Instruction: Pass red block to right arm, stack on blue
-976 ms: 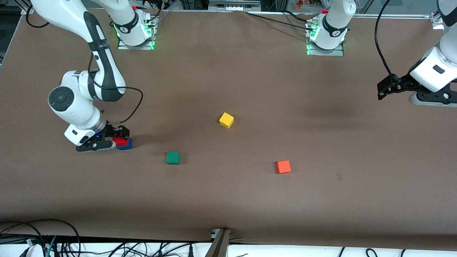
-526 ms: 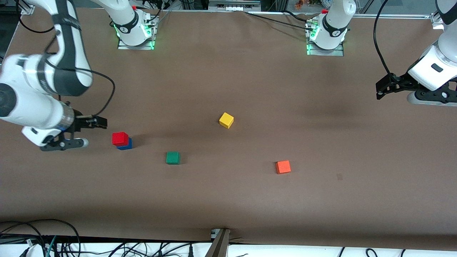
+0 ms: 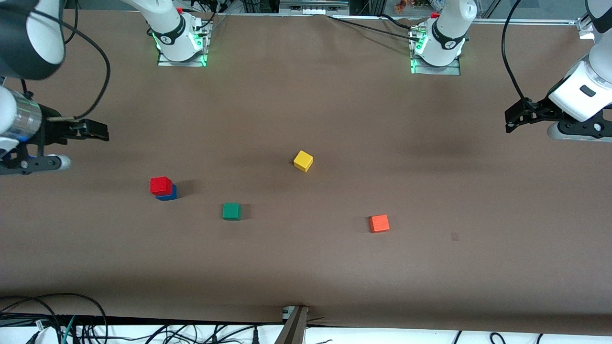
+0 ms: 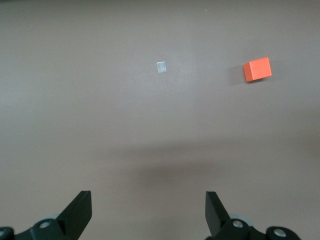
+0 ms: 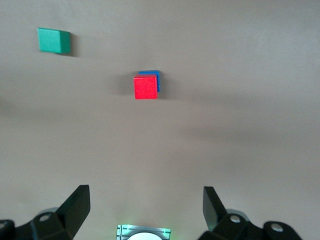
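Red block [image 3: 160, 184] sits on blue [image 3: 169, 193], blue mostly hidden, near table [image 3: 306, 267] edge at right arm's end. Right gripper [image 3: 71, 145] spread, empty, partly cut off. Left gripper [image 3: 526, 119] spread, empty, over its table edge.

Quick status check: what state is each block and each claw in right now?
Red block: stacked on the blue block, free of any claw.
Blue block: on the table, under red.
Green block: loose on the table.
Yellow block: loose.
Orange block: loose.
Right claw: open, empty, over the table's end.
Left claw: open, empty, waiting.
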Controlling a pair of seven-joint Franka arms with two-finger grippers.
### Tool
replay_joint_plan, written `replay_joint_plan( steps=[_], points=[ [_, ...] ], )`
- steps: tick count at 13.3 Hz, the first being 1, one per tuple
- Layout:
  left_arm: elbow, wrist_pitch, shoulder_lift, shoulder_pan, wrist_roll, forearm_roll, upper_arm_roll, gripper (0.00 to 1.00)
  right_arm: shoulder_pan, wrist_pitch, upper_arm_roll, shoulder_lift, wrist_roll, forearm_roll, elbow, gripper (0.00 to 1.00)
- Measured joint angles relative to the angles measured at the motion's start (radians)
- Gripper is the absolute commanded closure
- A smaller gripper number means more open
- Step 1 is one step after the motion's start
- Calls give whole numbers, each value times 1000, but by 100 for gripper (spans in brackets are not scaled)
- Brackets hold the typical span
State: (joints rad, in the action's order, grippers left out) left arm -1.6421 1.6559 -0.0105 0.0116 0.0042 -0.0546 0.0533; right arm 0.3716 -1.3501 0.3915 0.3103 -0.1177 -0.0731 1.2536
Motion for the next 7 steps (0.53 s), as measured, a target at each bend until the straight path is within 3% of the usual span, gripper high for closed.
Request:
replay_joint_plan(
  steps=[3, 7],
  points=[
    [1, 0, 0, 0, 0, 0, 1, 0, -126, 13, -94, -109, 0, 5, 56, 0],
    [1, -1, 0, 0, 0, 0, 1, 0, -240, 30, -148, -256, -2, 29, 151, 0]
  ],
)
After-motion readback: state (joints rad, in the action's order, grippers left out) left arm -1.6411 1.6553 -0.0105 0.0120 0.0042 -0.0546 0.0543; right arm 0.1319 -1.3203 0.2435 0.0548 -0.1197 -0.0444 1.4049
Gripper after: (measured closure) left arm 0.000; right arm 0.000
